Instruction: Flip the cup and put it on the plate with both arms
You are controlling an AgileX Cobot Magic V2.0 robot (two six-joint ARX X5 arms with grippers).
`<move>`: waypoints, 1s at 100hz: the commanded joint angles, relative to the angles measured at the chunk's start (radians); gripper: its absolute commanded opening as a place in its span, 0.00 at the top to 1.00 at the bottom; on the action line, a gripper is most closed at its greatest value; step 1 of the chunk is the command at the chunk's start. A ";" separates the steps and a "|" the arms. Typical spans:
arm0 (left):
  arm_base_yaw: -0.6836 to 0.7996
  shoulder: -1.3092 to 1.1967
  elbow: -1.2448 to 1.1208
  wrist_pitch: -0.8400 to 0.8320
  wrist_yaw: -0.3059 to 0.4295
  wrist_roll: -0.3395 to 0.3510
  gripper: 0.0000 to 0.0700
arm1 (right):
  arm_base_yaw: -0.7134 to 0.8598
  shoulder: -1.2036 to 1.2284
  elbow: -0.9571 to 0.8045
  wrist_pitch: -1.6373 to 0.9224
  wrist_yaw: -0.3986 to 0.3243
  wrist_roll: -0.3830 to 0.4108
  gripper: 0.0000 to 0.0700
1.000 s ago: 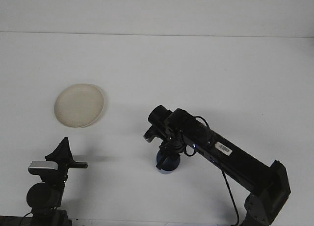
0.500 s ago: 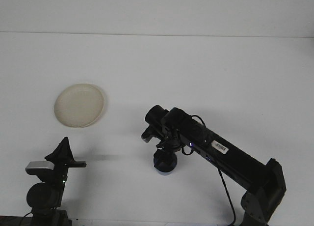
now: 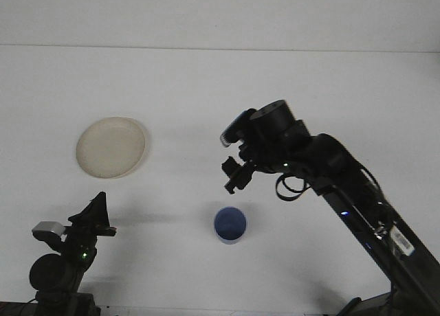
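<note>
Low at lower left, the left gripper (image 3: 95, 213) points up with nothing in it, its opening impossible to judge; the blue cup (image 3: 229, 224) stands mouth-up on the white tabletop (image 3: 206, 89), lower centre; above it the right gripper (image 3: 234, 180) hangs empty, opening unclear, arm slanting from lower right; the cream plate (image 3: 111, 147) lies upper left, well apart.

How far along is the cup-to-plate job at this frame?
The blue cup stands mouth-up on the table, so the flip looks done. Nothing is in hand: the right gripper hangs above the cup, apart from it, and the left gripper sits low at the near left. Left to do: carry the cup to the cream plate, which holds nothing.
</note>
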State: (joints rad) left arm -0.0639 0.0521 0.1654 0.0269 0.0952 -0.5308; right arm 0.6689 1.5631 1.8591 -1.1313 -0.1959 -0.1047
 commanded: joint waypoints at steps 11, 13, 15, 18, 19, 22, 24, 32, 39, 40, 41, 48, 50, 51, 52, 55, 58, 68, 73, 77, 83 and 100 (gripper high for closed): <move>-0.002 0.151 0.194 -0.110 0.077 0.060 0.98 | -0.074 -0.148 -0.127 0.164 -0.051 -0.008 0.45; -0.002 0.180 0.222 -0.121 0.091 0.079 0.98 | -0.084 -0.173 -0.161 0.193 -0.051 -0.008 0.45; -0.002 0.210 0.250 -0.134 0.106 0.099 0.98 | -0.095 -0.200 -0.197 0.222 -0.051 -0.008 0.45; -0.002 0.258 0.294 -0.154 0.129 0.128 0.98 | -0.110 -0.241 -0.255 0.269 -0.051 -0.008 0.45; -0.002 0.275 0.309 -0.161 0.138 0.137 0.98 | -0.116 -0.255 -0.276 0.286 -0.051 -0.008 0.45; -0.002 0.327 0.356 -0.185 0.163 0.165 0.98 | -0.132 -0.299 -0.340 0.338 -0.051 -0.008 0.45; -0.002 0.363 0.387 -0.201 0.182 0.187 0.98 | -0.143 -0.329 -0.383 0.375 -0.051 -0.008 0.45; -0.003 0.508 0.510 -0.276 0.273 0.279 0.98 | -0.188 -0.453 -0.563 0.530 -0.049 0.013 0.45; -0.009 0.637 0.614 -0.356 0.362 0.362 0.97 | -0.227 -0.558 -0.713 0.655 -0.038 0.040 0.45; -0.011 0.654 0.629 -0.368 0.373 0.370 0.97 | -0.232 -0.574 -0.733 0.671 -0.037 0.044 0.45; -0.013 0.672 0.642 -0.378 0.383 0.377 0.97 | -0.238 -0.588 -0.753 0.685 -0.036 0.047 0.45; -0.038 0.787 0.732 -0.450 0.435 0.409 0.85 | -0.278 -0.683 -0.880 0.768 -0.025 0.067 0.45; -0.047 0.816 0.753 -0.468 0.443 0.416 0.78 | -0.288 -0.706 -0.912 0.786 -0.020 0.071 0.45; -0.053 0.833 0.766 -0.478 0.446 0.419 0.74 | -0.294 -0.720 -0.929 0.796 -0.015 0.074 0.45; -0.058 0.848 0.777 -0.486 0.447 0.422 0.70 | -0.299 -0.732 -0.945 0.803 -0.011 0.076 0.45; -0.076 0.888 0.807 -0.512 0.448 0.430 0.59 | -0.314 -0.768 -0.990 0.822 -0.004 0.079 0.45; -0.095 0.927 0.836 -0.539 0.448 0.447 0.47 | -0.329 -0.800 -1.030 0.843 -0.004 0.082 0.45; -0.163 1.049 0.924 -0.624 0.448 0.498 0.29 | -0.370 -0.885 -1.133 0.859 0.014 0.106 0.45; -0.199 1.101 0.962 -0.666 0.448 0.520 0.29 | -0.386 -0.914 -1.170 0.858 0.013 0.109 0.45; -0.230 1.145 0.994 -0.700 0.447 0.535 0.29 | -0.397 -0.934 -1.195 0.852 0.013 0.116 0.45; -0.279 1.205 1.040 -0.748 0.447 0.552 0.29 | -0.409 -0.955 -1.222 0.847 0.013 0.120 0.45; -0.426 1.357 1.154 -0.844 0.356 0.586 0.29 | -0.418 -0.973 -1.246 0.845 0.013 0.127 0.45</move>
State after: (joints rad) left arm -0.4469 1.3609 1.2743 -0.7940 0.4892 0.0166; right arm 0.2485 0.5892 0.6098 -0.3004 -0.1825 0.0059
